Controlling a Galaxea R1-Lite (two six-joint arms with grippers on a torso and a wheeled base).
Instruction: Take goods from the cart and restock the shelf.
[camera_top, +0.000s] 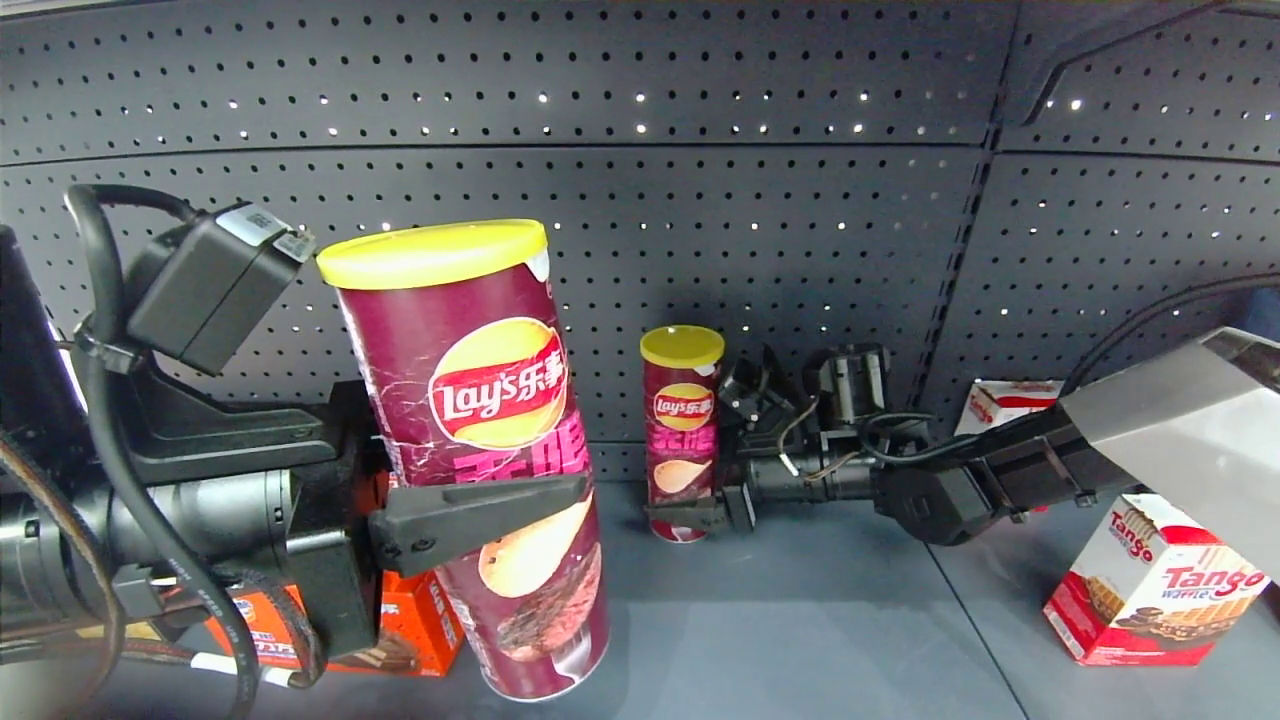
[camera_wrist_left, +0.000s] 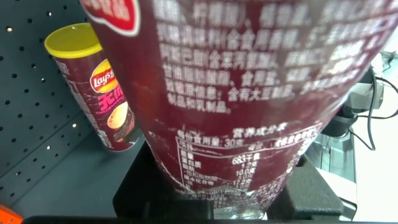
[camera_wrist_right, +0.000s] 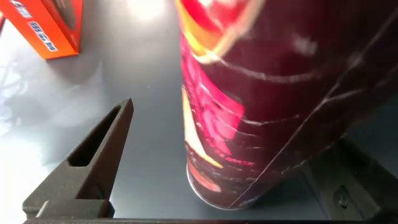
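A tall maroon chips can (camera_top: 480, 450) with a yellow lid hangs tilted at the left, just over the shelf floor (camera_top: 800, 620). My left gripper (camera_top: 540, 510) is shut on its lower half, and the can's printed side (camera_wrist_left: 236, 93) sits between the fingers (camera_wrist_left: 140, 186). A second, matching can (camera_top: 682, 430) stands upright on the shelf near the pegboard back wall, also seen as the can (camera_wrist_left: 93, 81) farther off. My right gripper (camera_top: 684, 505) is open around its base; a gap lies between one finger (camera_wrist_right: 93, 162) and the can (camera_wrist_right: 273, 93).
An orange box (camera_top: 410, 630) lies on the shelf behind the held can, also the orange box (camera_wrist_right: 46, 25). A red-and-white wafer box (camera_top: 1150, 590) stands at the right front, another box (camera_top: 1005, 400) behind it. Bare shelf floor lies between the cans and the wafer box.
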